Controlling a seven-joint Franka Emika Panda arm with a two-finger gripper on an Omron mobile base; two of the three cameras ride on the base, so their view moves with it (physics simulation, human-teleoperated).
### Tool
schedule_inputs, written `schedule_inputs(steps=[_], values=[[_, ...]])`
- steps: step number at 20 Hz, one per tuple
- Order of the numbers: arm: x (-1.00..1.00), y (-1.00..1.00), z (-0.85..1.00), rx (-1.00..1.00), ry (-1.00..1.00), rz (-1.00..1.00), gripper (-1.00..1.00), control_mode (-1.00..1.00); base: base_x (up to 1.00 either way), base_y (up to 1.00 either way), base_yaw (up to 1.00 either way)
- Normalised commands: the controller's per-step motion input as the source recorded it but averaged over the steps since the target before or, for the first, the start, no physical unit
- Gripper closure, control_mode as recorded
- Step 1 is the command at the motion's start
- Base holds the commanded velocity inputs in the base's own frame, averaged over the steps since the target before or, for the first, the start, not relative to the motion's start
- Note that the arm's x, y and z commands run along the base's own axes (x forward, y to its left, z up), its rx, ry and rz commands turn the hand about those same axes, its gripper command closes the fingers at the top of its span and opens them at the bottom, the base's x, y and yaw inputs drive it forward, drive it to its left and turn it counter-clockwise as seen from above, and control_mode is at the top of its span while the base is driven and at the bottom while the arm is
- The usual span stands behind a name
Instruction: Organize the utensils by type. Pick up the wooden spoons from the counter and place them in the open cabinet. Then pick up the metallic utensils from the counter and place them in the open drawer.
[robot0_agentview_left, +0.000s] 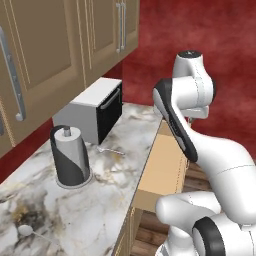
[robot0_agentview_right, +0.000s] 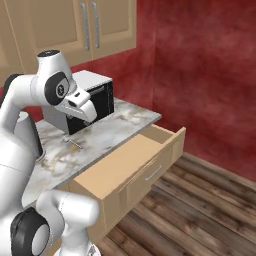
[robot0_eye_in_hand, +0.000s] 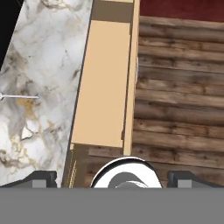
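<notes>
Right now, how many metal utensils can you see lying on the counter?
2. One thin metal piece lies on the counter in front of the toaster oven; a metal spoon lies at the near end, past the paper towel holder. Others may be hidden.

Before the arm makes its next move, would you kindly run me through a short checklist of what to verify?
1. Open drawer pulled out, bottom bare: ok.
2. Gripper carrying nothing: ok; fingertips stand wide apart, nothing between them.
3. Metal utensil on the counter before the toaster oven: ok, free to approach.
4. Metal spoon near the counter's front, past the paper towel holder: ok.
5. Wooden spoons located: cannot tell.
6. Open cabinet located: cannot tell; the wall cabinet doors in view look shut.
</notes>
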Motion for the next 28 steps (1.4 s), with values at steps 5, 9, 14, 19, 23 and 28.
schedule_inputs(steps=[5,9,14,19,23,28], values=[[0.07,0.01,-0.05,0.0,0.01,0.03,-1.0,-1.0,0.01,0.0,0.0],[0.3,0.22,-0.11,0.0,0.03,0.22,-1.0,-1.0,0.0,0.0,0.0],[0.26,0.24,-0.19,0.0,0.0,0.5,-1.0,-1.0,0.0,0.0,0.0],[0.4,0.42,-0.35,0.0,0.18,0.5,-1.0,-1.0,0.0,0.0,0.0],[0.26,0.38,-0.42,0.0,0.2,0.31,-1.0,-1.0,0.0,0.0,0.0],[0.42,0.26,-0.41,0.0,0.2,0.12,-1.0,-1.0,0.0,0.0,0.0]])
